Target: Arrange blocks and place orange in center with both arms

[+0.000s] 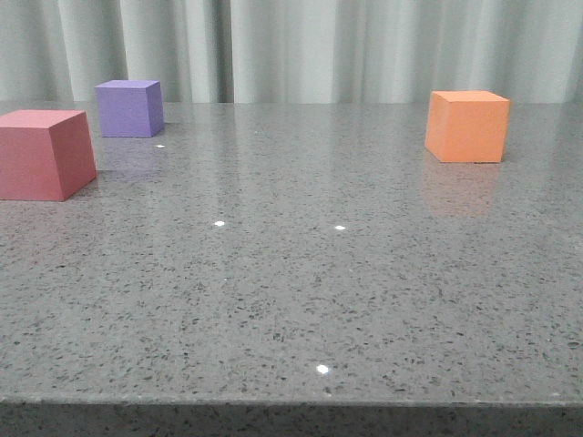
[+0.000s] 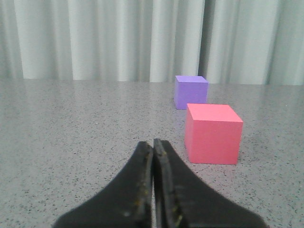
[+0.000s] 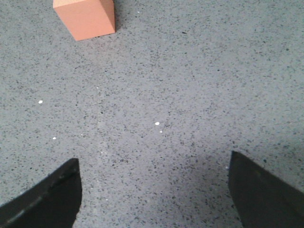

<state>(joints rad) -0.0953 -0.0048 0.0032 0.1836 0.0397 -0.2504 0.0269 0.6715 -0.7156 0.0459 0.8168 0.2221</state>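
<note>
The left gripper [image 2: 153, 190] has its fingers pressed together on nothing, low over the table and aimed toward the curtain, while the right gripper [image 3: 154, 190] has its fingers spread wide and hangs above bare stone; neither arm shows in the front view. In that front view the orange cube [image 1: 467, 126] sits at about 2 o'clock, far right and well apart from the others, the red-pink cube [image 1: 44, 153] at about 10 o'clock against the left edge of the picture, and the purple cube [image 1: 129, 107] just behind it, nearer 11 o'clock. From the left wrist the red-pink cube [image 2: 212, 133] lies at roughly 1 o'clock ahead of the fingers, the purple cube [image 2: 190, 91] beyond it; from the right wrist the orange cube [image 3: 86, 17] is at about 11 o'clock, out of reach of the fingers. Nothing is gripped, so the work looks to be at its start. The right arm likely needs to advance and straddle the orange cube; the left must part its fingers before taking a block. The table [image 1: 301, 300] is grey speckled stone, glossy enough to show small light spots, and a pale pleated curtain [image 1: 319, 45] closes off the back.
</note>
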